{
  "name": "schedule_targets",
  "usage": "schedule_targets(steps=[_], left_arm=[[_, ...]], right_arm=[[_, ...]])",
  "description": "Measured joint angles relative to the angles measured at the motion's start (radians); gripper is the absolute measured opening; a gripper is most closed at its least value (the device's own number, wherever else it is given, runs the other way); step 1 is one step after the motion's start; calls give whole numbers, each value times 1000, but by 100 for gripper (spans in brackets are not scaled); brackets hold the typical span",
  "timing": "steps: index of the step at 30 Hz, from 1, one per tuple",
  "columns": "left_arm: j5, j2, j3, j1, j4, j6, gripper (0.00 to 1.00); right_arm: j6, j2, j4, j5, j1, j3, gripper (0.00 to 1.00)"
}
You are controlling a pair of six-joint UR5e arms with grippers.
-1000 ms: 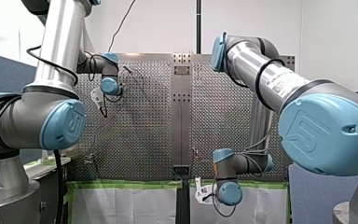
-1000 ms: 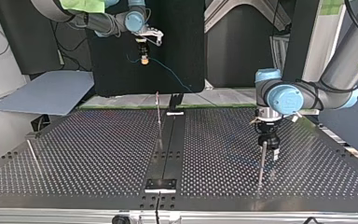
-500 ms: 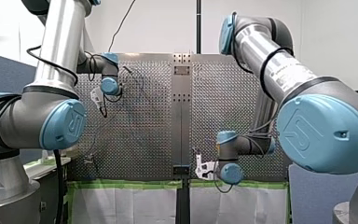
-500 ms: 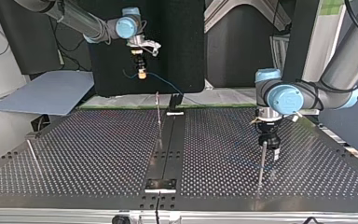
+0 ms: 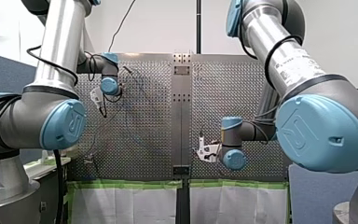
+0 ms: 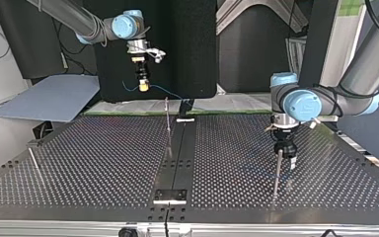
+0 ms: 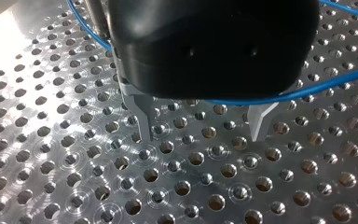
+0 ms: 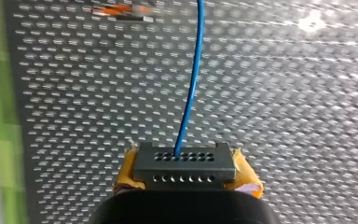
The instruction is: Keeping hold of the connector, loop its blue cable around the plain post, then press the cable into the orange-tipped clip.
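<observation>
Our right gripper (image 6: 142, 87), held high, grips the connector (image 8: 185, 165) so its blue cable (image 8: 192, 79) trails free for looping; our left gripper (image 7: 200, 133) gapes empty beside a post (image 6: 277, 170), prob. to guide it.

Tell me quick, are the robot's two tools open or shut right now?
Left tool: open, holding nothing.
Right tool: closed on the connector of the blue cable.

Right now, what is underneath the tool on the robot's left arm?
Under my left tool is the perforated table, with nothing between its open fingers. The blue cable runs behind its black body, which hides part of the cable and the table there.
</observation>
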Motion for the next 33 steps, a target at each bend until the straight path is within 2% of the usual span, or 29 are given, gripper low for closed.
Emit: schedule_targets(steps=[7,10,20,27,33], left_arm=[[0,0,0,3,0,0,98],[0,0,0,3,0,0,98],[0,0,0,4,-3,0,98],[0,0,0,3,-7,0,98],[-1,0,0,2,-21,-8,98]], right_arm=[[0,-59,-14,-2,-18,2,0],[-2,-65,-13,-2,-23,2,0],[-24,9,-28,4,-19,2,0],[-27,60,-39,4,-22,2,0],[-28,71,-40,5,-29,2,0]])
